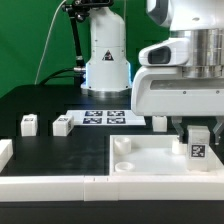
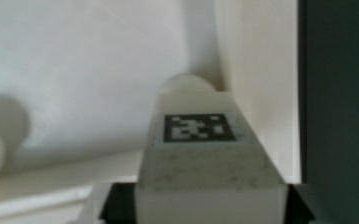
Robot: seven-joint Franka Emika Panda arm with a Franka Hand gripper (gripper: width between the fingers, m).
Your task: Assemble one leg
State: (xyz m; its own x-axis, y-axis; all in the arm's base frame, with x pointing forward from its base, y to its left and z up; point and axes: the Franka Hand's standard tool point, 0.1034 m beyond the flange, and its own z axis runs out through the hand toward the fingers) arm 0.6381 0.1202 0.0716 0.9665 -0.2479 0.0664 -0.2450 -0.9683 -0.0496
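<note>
My gripper (image 1: 197, 132) is shut on a leg (image 1: 198, 146), a small white block with a black-and-white tag, held upright just over the near right corner of the large flat white panel (image 1: 150, 160). In the wrist view the leg (image 2: 201, 140) fills the middle, tag facing the camera, with the dark fingers (image 2: 130, 203) on either side of it and the white panel (image 2: 69, 80) behind. Whether the leg touches the panel I cannot tell. Three more legs lie on the table: one (image 1: 29, 123), one (image 1: 63, 126) and one (image 1: 159, 122).
The marker board (image 1: 103, 117) lies at the back in front of the robot base (image 1: 105, 60). A white rail (image 1: 45, 183) runs along the front edge, with a white block (image 1: 5, 153) at the exterior view's left. A round socket (image 1: 123, 146) shows in the panel's left corner.
</note>
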